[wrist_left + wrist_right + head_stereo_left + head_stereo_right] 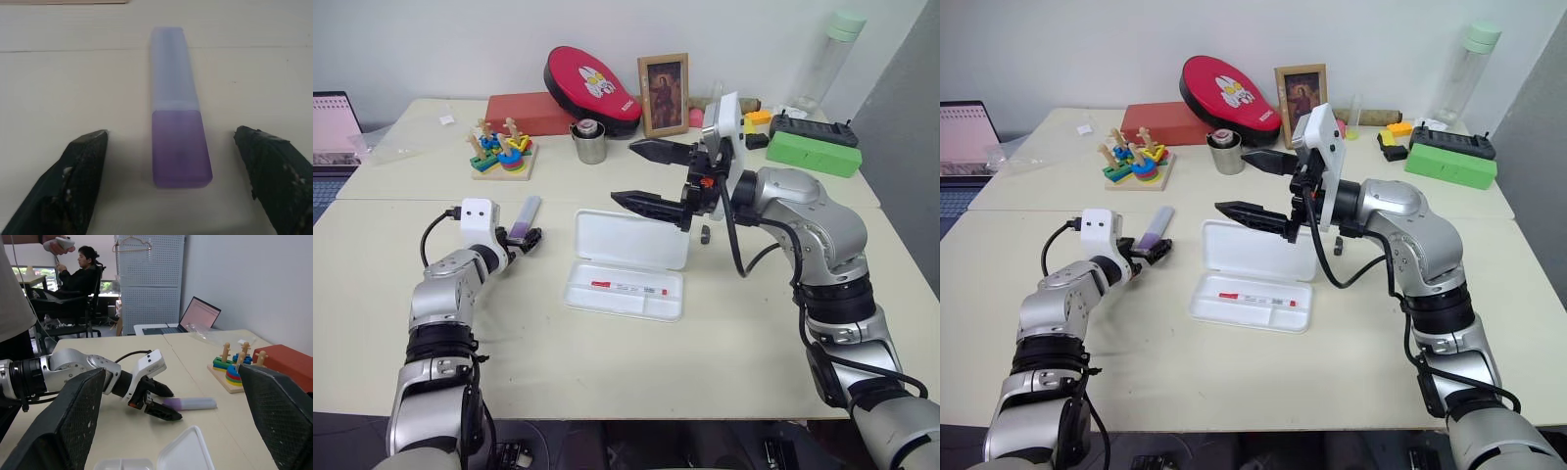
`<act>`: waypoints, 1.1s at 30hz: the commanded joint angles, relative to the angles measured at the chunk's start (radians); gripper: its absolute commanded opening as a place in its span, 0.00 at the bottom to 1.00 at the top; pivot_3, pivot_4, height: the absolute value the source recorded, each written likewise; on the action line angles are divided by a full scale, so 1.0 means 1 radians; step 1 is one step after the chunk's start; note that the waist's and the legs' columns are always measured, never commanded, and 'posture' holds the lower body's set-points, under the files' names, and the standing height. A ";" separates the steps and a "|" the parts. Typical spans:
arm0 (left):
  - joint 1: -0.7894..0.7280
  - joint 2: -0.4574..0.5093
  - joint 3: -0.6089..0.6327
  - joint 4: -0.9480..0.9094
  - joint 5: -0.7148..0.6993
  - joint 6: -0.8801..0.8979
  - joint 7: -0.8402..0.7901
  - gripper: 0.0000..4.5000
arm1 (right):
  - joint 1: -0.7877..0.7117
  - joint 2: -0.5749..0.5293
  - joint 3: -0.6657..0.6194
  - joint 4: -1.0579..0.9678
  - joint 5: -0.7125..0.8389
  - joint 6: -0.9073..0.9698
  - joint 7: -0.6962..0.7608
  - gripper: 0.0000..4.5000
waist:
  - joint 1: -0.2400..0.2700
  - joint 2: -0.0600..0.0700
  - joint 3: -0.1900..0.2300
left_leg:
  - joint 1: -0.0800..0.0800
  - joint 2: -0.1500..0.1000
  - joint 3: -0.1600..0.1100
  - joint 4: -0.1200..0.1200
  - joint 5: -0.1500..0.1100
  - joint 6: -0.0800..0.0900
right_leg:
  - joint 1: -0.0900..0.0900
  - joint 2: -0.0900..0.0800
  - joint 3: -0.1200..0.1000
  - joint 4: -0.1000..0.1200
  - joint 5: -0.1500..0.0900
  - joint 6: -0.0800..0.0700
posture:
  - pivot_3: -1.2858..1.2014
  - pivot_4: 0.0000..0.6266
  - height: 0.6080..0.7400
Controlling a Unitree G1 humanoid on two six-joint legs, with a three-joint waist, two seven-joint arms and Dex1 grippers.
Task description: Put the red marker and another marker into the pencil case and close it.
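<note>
The short, thick lavender-purple marker with a paler cap (177, 115) lay flat on the pale tabletop (607, 362), left of the flat white plastic pencil case (628, 264), whose hinged lid stood up and whose tray already held the slim white-barrelled marker with a red cap and red tail (628, 288). The likeliest failure, as I judged it, was a poor pinch: the purple marker's smooth, flat-sided body could slide or spin out sideways if the black fingers met it off-centre or only at the very end, and a tip scraping the tabletop could push it away. It lay between the two fingers of the left tool (180, 183), its purple end nearest the wrist and its pale cap pointing away, with clear tabletop showing on both sides, so nothing was gripped yet and the jaws stood wide. The right tool (644, 174) hung above the raised lid, also spread wide and empty; a careless drop there could knock the lid shut before the second marker was in. Behind stood a red oval pouch with a cartoon figure (590, 86).
</note>
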 commanded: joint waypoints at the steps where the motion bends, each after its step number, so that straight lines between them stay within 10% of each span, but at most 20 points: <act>1: -0.008 0.002 -0.017 0.023 0.004 -0.006 -0.021 0.75 | -0.004 -0.004 -0.031 -0.047 0.020 0.000 -0.010 1.00 | 0.000 0.000 0.000 | 0.000 0.000 0.000 0.000 0.000 0.000 | 0.000 0.000 0.000 0.000 0.000 0.000 | 0.52 0.24 1.00; 11: -0.007 -0.012 0.011 0.012 0.004 -0.032 0.035 0.29 | -0.007 -0.002 -0.034 -0.038 0.018 -0.008 -0.001 1.00 | 0.002 0.000 0.000 | 0.000 0.000 0.000 0.000 0.000 0.000 | 0.000 0.000 0.000 0.000 0.000 0.000 | 0.52 0.24 1.00; 18: -0.059 -0.048 0.055 -0.240 -0.105 -0.168 -0.017 0.27 | 0.031 -0.076 -0.123 -0.099 0.143 0.076 0.051 1.00 | 0.012 -0.001 0.000 | -0.002 0.000 -0.001 0.001 0.000 0.000 | 0.000 0.000 -0.001 -0.001 0.000 0.000 | 0.52 0.24 1.00; 33: -0.096 0.322 -0.425 -0.441 -0.099 -0.310 -1.035 0.27 | 0.236 -0.312 -0.222 -0.286 0.228 0.160 0.056 1.00 | -0.013 0.001 0.000 | 0.000 0.000 0.002 -0.001 0.000 0.000 | 0.000 0.001 0.002 -0.003 -0.001 0.001 | 0.52 0.24 1.00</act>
